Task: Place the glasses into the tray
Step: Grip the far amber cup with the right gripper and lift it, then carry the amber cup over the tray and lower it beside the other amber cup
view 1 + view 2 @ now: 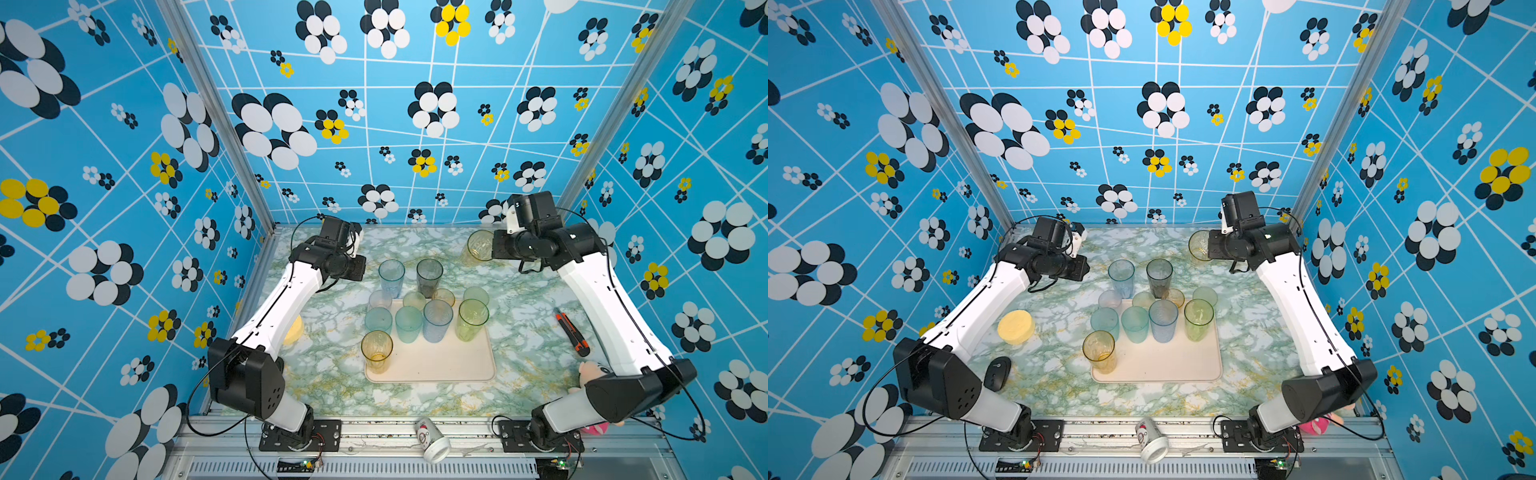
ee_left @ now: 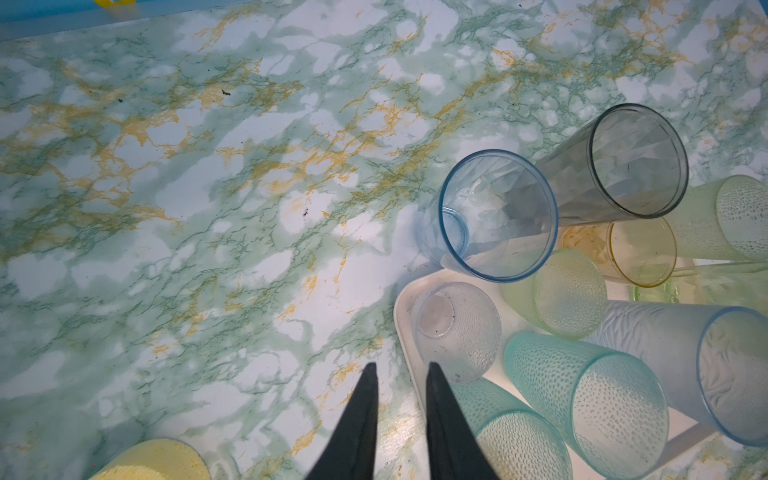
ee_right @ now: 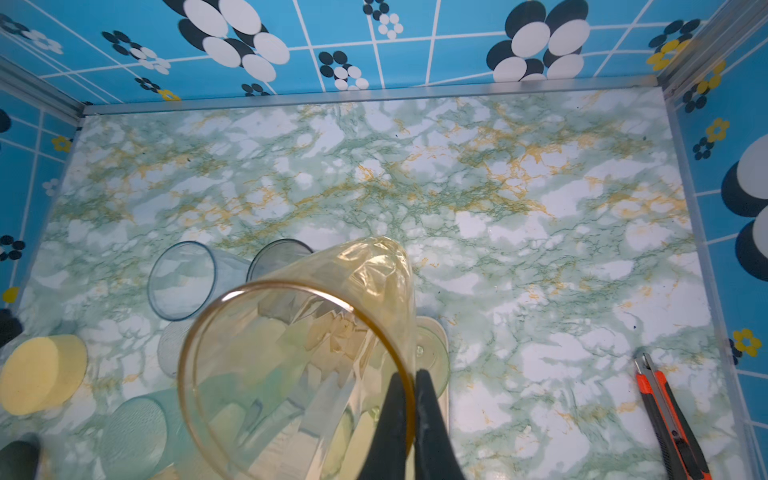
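Right claw: pinched tight on the rim of the amber glass, one finger inside the mouth, one outside.
Amber glass, place: tilted, at 1 o'clock from the tray and well apart from it, near the back wall in both top views; held up clear of the table.
Left claw: fingers slightly parted with a narrow gap, nothing between them; over bare table just beside the tray's corner, at about 10 o'clock from tray centre.
Tray, place: flat on the marbled table, mid-workspace, between the two arms.
On tray: amber tumbler upright at the 8 o'clock corner; teal glass, frosted blue glass and green glass in a row across the far half; clear short glass in the 10 o'clock corner.
Tray edge, unsure: short teal glass at 9 o'clock; on or off the rim cannot be told.
Off tray: clear blue glass and smoky grey glass, upright and side by side on the table, just past the 12 o'clock edge.
Other items: yellow dish at 9 o'clock, box cutter at 3 o'clock, paper cup lying on the front rail at 6 o'clock.
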